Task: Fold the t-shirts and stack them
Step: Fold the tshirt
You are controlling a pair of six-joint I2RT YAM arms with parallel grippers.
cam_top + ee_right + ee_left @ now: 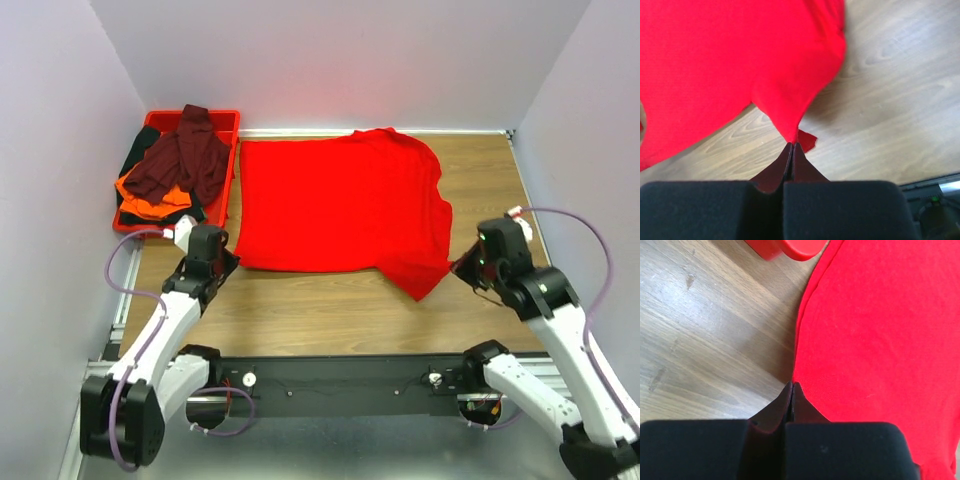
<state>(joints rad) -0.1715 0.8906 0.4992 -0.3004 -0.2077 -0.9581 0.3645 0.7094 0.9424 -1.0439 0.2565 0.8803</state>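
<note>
Roughly, progress: early. No fold visible, no stack begun.

- Item 1: bright red t-shirt (340, 205). Spread open on table (330, 310), ahead of both sets of fingers and spanning the gap btwn them.
- L: left gripper (792, 386). Fingers pressed together at shirt's near hem corner. Cloth edge runs into the tips and looks pinched. Rest of shirt lies ahead and to the right of the tips.
- R: right gripper (792, 146). Fingers clamped on the opposite near corner. Cloth is drawn to a point at the tips, w/ a small scrap poking past. Shirt fans out ahead-left.
- Items 2–4: maroon t-shirt (185, 160), orange t-shirt (150, 195) and black t-shirt (140, 150). Heaped unfolded in tray (232, 120), just ahead-left of L fingers.
- Done: one shirt laid out, both near corners gripped.
- Left to do, by my read: fold red shirt, then fold the other three and stack all four.
</note>
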